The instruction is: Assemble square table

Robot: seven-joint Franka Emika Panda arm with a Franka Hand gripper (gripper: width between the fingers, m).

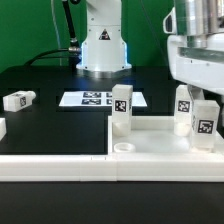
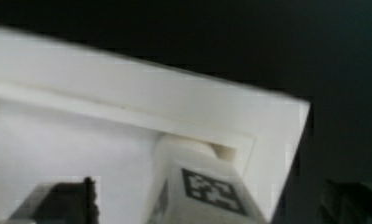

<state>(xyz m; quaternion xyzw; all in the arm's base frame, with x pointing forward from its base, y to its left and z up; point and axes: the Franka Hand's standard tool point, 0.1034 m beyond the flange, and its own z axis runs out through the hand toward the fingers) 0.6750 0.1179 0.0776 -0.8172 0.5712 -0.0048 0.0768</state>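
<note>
The square table top (image 1: 150,143) is a white rimmed tray lying flat on the black table, and in the wrist view its raised rim (image 2: 147,85) forms a corner. Three white tagged legs stand upright on it. One leg (image 1: 122,108) is at the corner on the exterior view's left, a second (image 1: 183,106) is farther right. The third leg (image 1: 204,118) stands directly under my gripper (image 1: 199,97). In the wrist view this leg (image 2: 209,185) rises between my dark fingers (image 2: 73,200), with a gap on each side. My gripper (image 2: 208,204) is open around it.
A fourth leg (image 1: 18,99) lies on its side on the black table at the exterior view's left, and another white piece (image 1: 2,128) shows at the frame edge. The marker board (image 1: 98,98) lies before the robot base (image 1: 103,45). A long white bar (image 1: 55,166) edges the front.
</note>
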